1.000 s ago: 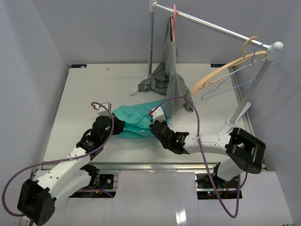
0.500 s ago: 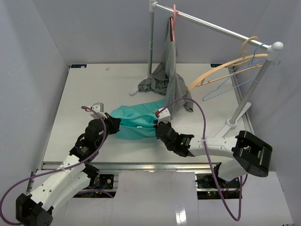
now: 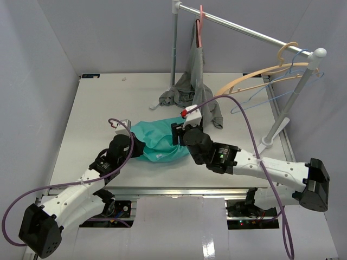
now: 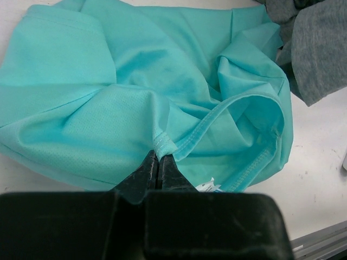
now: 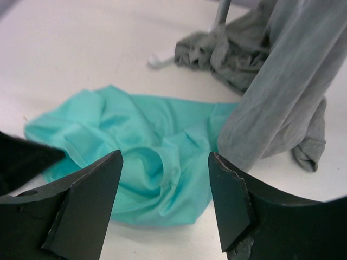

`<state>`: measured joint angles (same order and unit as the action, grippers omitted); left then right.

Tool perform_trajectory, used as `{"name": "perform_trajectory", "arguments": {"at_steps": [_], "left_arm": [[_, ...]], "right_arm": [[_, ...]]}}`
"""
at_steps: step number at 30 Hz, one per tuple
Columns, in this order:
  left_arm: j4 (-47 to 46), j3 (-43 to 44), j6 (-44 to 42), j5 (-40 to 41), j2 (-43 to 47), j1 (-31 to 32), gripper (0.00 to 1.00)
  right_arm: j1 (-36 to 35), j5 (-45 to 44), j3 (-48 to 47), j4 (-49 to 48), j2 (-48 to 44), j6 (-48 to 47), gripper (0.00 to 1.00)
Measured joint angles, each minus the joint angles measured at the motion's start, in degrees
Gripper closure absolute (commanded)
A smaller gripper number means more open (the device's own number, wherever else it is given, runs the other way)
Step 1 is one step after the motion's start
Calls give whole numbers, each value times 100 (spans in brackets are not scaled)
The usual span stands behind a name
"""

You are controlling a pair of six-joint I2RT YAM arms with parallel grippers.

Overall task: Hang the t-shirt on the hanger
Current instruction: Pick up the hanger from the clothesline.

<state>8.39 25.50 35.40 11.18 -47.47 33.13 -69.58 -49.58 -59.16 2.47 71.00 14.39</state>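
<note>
Locate the t-shirt (image 3: 160, 142) on the table (image 3: 92, 114): it lies crumpled near the front edge, its far side just beside the grey garment (image 3: 198, 81) that trails down from the rack (image 3: 244, 30). Note that the left gripper (image 4: 159, 162) is pressed together on a hem fold of the t-shirt (the seam sits right at the tips). The right gripper (image 5: 165, 162) stands spread wide above the cloth, gripping nothing. The hanger (image 3: 233, 110) hangs at the rack's right end, well apart from the t-shirt.
</note>
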Motion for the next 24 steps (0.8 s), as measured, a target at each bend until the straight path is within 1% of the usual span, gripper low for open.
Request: {"name": "perform_trajectory", "arguments": {"at_steps": [7, 11, 18, 24], "left_arm": [[-105, -219, -68, 18, 112, 106, 100], [-114, -258, -101, 37, 331, 214, 100], [-113, -258, -151, 112, 455, 387, 100], [-106, -258, -176, 194, 496, 473, 100]], "right_arm": [[12, -1013, -1301, 384, -124, -571, 17], [126, -1571, -1739, 402, -122, -921, 17], [498, -2273, -1783, 525, -499, -1245, 19], [605, -2823, -1508, 494, -1358, -1481, 21]]}}
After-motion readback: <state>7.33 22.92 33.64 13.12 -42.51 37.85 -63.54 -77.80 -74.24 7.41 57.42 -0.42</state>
